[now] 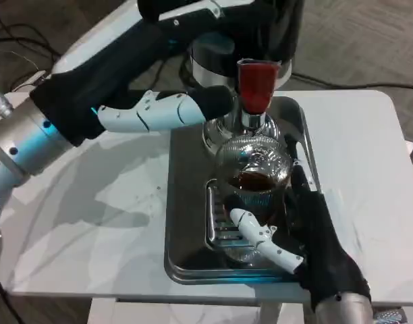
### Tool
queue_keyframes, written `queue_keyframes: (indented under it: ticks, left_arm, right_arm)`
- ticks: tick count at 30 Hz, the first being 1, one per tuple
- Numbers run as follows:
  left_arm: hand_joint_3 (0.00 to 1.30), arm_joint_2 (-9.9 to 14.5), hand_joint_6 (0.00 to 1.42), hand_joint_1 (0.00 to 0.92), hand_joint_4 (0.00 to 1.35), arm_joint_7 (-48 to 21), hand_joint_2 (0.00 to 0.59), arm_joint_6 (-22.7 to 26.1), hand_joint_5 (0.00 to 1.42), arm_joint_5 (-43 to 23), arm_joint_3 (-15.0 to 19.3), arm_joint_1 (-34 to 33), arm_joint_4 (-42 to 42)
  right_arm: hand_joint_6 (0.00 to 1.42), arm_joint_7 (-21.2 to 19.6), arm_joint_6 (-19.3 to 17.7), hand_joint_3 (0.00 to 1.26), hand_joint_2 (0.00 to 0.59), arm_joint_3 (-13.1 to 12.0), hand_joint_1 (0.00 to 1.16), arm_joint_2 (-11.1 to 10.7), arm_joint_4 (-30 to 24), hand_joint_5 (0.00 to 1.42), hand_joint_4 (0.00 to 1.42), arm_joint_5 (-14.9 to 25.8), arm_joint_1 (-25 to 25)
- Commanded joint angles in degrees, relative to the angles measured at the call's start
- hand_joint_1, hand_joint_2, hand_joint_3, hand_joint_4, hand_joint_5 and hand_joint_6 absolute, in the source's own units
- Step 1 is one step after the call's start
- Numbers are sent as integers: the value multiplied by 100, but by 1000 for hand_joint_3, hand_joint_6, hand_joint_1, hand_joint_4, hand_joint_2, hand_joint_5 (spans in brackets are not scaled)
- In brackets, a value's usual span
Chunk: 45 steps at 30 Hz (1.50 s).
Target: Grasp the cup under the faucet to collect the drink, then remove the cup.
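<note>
The left hand point(162, 111) is seen reaching toward the red tap handle point(256, 84), its fingers extended together and nothing gripped; whether the handle is touched cannot be told. The cup point(255, 177), partly filled with dark drink, is held under the faucet point(251, 121) over the metal tray point(186, 202) by the right hand point(287, 233), fingers wrapped round it. The cup is best kept upright and centred until flow is stopped; no writing can be read.
</note>
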Motion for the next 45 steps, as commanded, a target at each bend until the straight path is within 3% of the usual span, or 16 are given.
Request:
queue_keyframes:
  ticks: [1,17,31,45]
  left_arm:
    - [234,87,227,195,154,68,137,72,159,-100,168,89,-185]
    - [224,13,219,224,163,772,155,268,168,4,856,1093,-1055]
    - [258,102,250,233,195,967,165,340,197,-26,1184,1858,-1145]
    - [286,90,262,233,221,982,167,465,208,-108,1393,2360,-1439]
  right_arm:
    - [158,-19,82,0,254,163,577,210,99,0,0,59,-37]
    - [175,-202,106,0,256,275,623,222,163,0,0,100,-51]
    - [210,-59,-170,0,224,281,612,21,184,0,0,486,-7]
    - [202,-385,172,0,218,415,604,226,194,0,0,64,65]
